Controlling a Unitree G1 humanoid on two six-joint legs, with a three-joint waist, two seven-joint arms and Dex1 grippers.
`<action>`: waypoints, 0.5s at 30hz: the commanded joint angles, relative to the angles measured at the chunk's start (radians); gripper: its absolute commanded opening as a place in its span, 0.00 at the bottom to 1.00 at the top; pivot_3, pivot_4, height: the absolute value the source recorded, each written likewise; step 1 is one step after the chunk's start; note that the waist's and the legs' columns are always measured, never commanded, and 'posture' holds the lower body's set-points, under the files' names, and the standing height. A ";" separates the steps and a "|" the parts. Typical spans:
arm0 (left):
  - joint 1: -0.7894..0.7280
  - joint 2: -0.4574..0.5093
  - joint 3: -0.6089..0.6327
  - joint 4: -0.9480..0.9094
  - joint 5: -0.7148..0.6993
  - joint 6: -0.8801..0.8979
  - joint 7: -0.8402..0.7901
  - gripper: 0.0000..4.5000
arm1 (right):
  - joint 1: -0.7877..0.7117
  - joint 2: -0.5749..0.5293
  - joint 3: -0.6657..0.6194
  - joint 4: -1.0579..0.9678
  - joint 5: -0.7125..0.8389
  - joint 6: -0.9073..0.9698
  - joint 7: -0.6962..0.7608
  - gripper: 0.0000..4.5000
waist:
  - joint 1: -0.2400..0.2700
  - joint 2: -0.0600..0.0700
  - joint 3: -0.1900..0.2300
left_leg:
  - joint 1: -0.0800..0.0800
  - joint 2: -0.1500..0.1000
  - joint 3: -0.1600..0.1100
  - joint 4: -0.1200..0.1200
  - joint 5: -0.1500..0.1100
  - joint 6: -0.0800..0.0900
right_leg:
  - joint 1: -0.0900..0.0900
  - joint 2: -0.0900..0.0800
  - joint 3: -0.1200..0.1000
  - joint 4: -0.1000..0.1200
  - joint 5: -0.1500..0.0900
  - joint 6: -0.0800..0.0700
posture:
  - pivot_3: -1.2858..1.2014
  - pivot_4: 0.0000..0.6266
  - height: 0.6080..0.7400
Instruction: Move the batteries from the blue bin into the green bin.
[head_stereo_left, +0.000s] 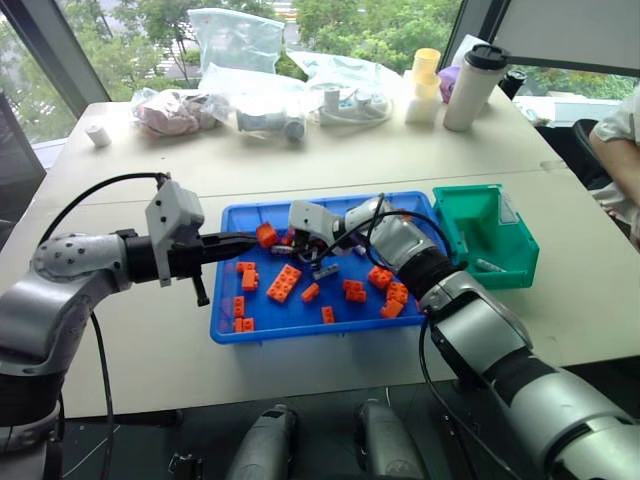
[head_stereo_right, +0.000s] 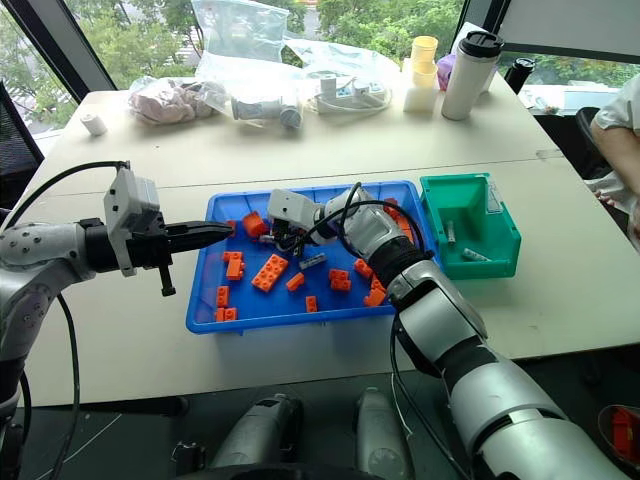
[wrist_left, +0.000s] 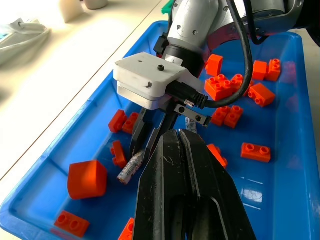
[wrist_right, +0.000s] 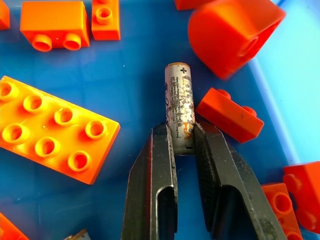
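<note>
From the head views, the right gripper (head_stereo_left: 292, 240) was seen lowered into the far left part of the blue bin (head_stereo_left: 425, 318) among orange bricks (head_stereo_left: 284, 283), while the left gripper (head_stereo_left: 240, 241) was held level over the bin's left rim. Two batteries were already lying in the green bin (head_stereo_right: 505, 262) just beside it. In the left wrist view, the left fingers (wrist_left: 172, 165) were pressed together, empty. In the right wrist view, a battery (wrist_right: 178, 105) was clamped at its lower end between the right jaws — still on the bin floor. The pick step was judged in hand; next, a straight lift clear of the bricks and a carry to the green bin were called for.
</note>
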 joint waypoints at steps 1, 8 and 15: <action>-0.016 0.005 0.014 -0.021 0.003 -0.017 0.003 0.00 | 0.000 -0.042 -0.056 -0.101 -0.007 0.042 -0.025 0.00 | 0.000 0.000 0.000 | 0.000 0.000 0.000 0.000 0.000 0.000 | 0.000 0.000 0.000 0.000 0.000 0.000 | 0.52 0.24 1.00; -0.052 -0.027 -0.036 0.004 0.013 -0.032 -0.008 0.00 | 0.241 -0.443 -0.394 -0.918 0.073 0.501 -0.009 0.00 | 0.040 0.001 0.001 | -0.003 -0.002 -0.003 0.001 0.000 0.000 | 0.000 -0.001 -0.001 -0.002 0.000 0.000 | 0.52 0.24 1.00; -0.100 -0.072 -0.110 0.061 0.048 -0.076 -0.043 0.00 | 0.487 -0.732 -0.645 -1.124 0.090 0.775 -0.071 0.00 | 0.023 0.001 0.000 | 0.002 0.000 0.001 -0.003 -0.003 0.006 | 0.004 -0.002 0.000 -0.003 0.000 0.000 | 0.52 0.24 1.00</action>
